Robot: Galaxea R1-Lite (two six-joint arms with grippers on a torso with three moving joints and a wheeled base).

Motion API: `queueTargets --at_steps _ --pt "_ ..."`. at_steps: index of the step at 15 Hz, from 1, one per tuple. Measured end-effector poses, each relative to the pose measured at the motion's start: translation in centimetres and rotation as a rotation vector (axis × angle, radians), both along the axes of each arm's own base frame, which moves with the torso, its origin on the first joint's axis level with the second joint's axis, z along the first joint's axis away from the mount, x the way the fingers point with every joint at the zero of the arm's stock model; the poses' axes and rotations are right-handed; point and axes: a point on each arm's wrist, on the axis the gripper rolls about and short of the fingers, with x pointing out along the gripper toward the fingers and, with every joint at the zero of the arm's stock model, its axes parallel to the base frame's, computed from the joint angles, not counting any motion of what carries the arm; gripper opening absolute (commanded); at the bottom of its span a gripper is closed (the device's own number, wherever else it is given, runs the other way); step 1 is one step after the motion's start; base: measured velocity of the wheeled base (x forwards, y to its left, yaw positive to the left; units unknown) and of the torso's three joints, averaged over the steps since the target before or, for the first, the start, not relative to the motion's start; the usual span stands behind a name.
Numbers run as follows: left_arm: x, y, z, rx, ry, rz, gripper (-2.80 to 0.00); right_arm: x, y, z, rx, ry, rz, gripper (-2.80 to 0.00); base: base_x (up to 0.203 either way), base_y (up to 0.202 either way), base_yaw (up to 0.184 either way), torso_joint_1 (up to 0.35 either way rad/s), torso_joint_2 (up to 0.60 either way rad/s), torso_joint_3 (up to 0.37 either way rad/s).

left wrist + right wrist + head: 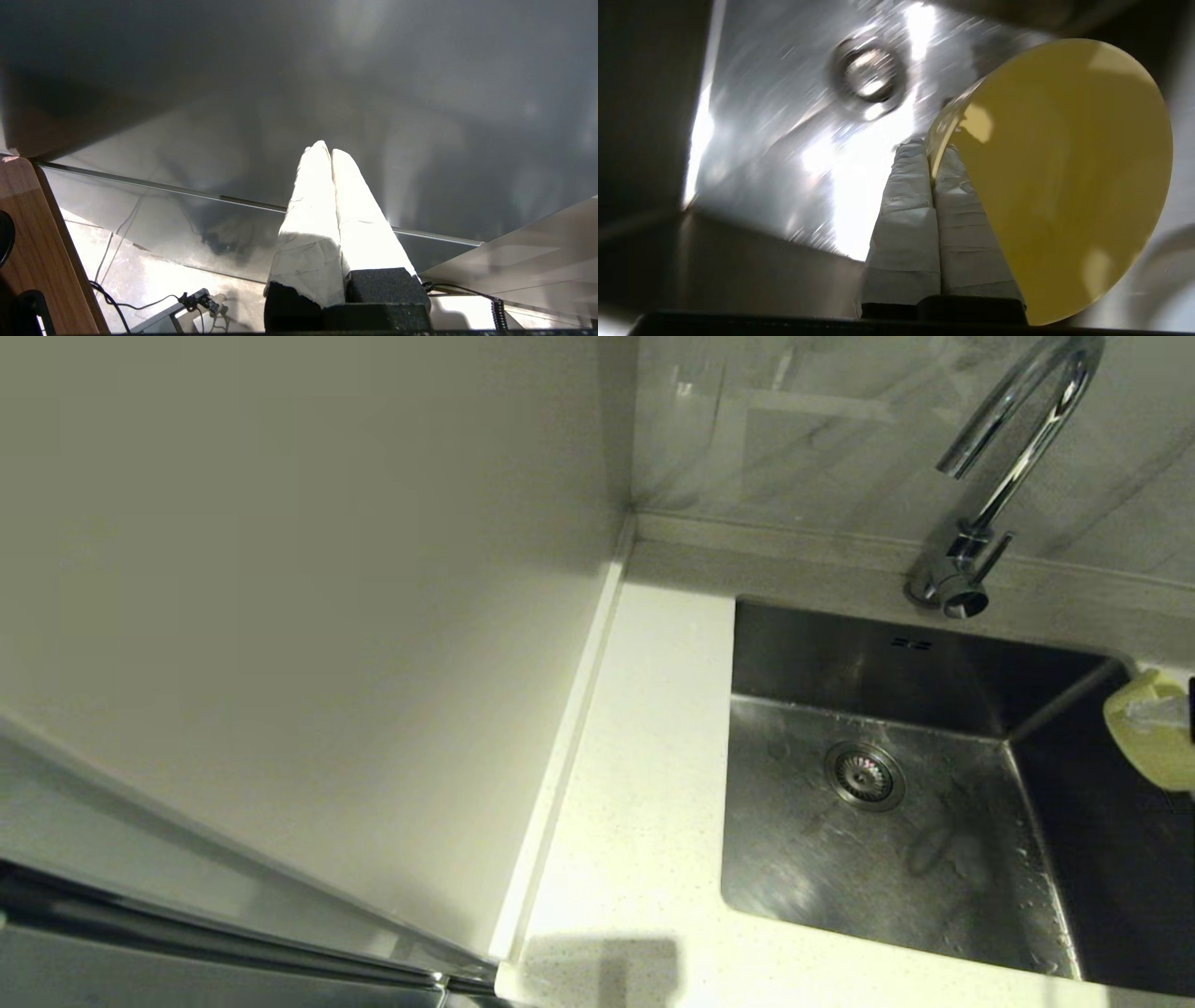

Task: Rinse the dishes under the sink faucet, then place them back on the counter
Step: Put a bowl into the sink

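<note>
Yellow bowl (1064, 186) sits pinched by its rim in my right pincer (930, 151) above the sink (784, 163), while my left pincer (327, 151) hangs closed, empty.

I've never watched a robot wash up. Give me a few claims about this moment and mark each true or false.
1. The right gripper pinches the yellow bowl by its rim. True.
2. Water runs from the faucet. False: none shows.
3. The bowl is over the sink. True.
4. A white bowl covers the drain. False: the drain is bare.
5. The left gripper holds a bowl. False: its jaws are shut on nothing.
</note>
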Motion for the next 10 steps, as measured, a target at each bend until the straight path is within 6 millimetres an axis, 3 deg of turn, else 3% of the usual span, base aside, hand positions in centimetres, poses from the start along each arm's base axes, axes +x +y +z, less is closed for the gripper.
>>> queueTargets --at_steps 3,5,10 --pt "0.0 0.0 0.0 0.0 0.0 0.0 -2.8 -1.0 4.8 -2.1 -0.049 0.095 0.08 -2.8 0.0 0.0 0.0 0.0 0.0 0.0" --pt "0.0 0.0 0.0 0.0 0.0 0.0 -2.8 -1.1 6.9 -3.4 -0.116 0.139 0.103 -2.8 0.0 0.0 0.0 0.0 0.0 0.0" --pt "0.0 0.0 0.0 0.0 0.0 0.0 -2.8 1.9 8.6 -7.5 -0.374 0.061 0.022 -2.8 0.0 0.0 0.0 0.0 0.0 0.0"
